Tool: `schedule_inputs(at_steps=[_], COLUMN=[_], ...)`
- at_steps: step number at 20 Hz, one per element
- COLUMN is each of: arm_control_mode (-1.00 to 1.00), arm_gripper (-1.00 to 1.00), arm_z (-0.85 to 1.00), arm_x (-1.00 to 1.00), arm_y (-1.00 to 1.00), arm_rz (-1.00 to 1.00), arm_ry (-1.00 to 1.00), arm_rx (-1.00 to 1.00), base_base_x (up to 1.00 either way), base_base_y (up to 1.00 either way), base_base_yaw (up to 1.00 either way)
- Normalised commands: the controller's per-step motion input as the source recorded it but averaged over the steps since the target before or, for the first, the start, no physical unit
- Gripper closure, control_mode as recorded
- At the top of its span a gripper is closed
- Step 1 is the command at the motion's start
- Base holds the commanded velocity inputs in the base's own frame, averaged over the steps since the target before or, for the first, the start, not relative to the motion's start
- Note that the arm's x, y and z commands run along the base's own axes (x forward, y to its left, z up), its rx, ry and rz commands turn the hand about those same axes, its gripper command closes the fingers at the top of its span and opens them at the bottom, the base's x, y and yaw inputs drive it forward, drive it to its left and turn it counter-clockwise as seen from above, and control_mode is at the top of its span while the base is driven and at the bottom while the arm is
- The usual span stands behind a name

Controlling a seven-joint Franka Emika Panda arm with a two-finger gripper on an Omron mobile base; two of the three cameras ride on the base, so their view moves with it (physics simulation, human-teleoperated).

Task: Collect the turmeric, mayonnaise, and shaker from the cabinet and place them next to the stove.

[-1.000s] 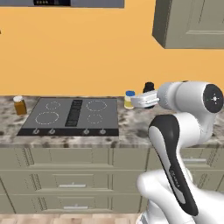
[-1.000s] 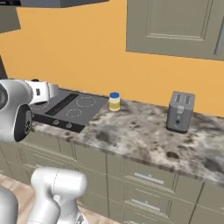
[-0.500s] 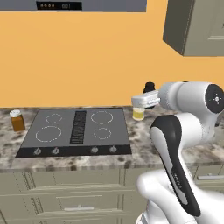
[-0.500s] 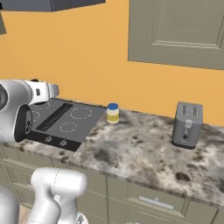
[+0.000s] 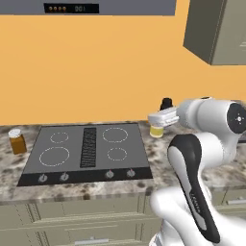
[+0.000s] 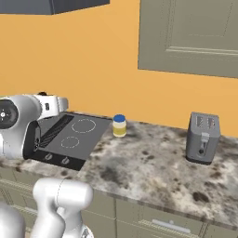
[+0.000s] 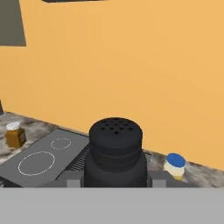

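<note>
My gripper point(image 7: 115, 178) is shut on the black shaker point(image 7: 115, 151), whose perforated top rises between the two fingertips in the hand view. From the left base view the shaker point(image 5: 166, 103) pokes up behind the white hand, held above the counter just right of the stove point(image 5: 86, 151). The blue-lidded mayonnaise point(image 5: 155, 131) stands on the counter under the hand, partly hidden by it; it also shows beside the stove point(image 6: 69, 139) as the mayonnaise point(image 6: 119, 126). The turmeric point(image 5: 17, 141) stands left of the stove. The grey cabinet point(image 5: 216, 29) hangs at upper right.
A steel toaster point(image 6: 202, 137) stands on the speckled counter point(image 6: 153, 162) to the right. A dark hood panel point(image 5: 72, 7) runs above the stove. Drawer fronts point(image 5: 72, 211) lie below the counter edge.
Both base views have shifted and the counter looms larger, so the camera has moved. The gripper still holds the shaker the same way.
</note>
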Motion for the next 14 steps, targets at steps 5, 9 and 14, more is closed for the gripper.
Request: schedule_inputs(at_steps=[5,9,14], arm_control_mode=[-1.00,-1.00,-1.00], arm_gripper=[1.00,1.00,1.00], arm_z=[-0.75,-0.73,-0.90], arm_x=[0.00,0.00,0.00], arm_y=[-0.49,-0.50,-0.33], arm_rz=[0.14,0.16,0.20], arm_ry=[-0.05,0.00,-0.13], arm_rx=[0.00,0.00,0.00], base_base_x=[0.00,0.00,0.00], base_base_y=[0.00,0.00,0.00], base_base_yaw=[0.00,0.00,0.00])
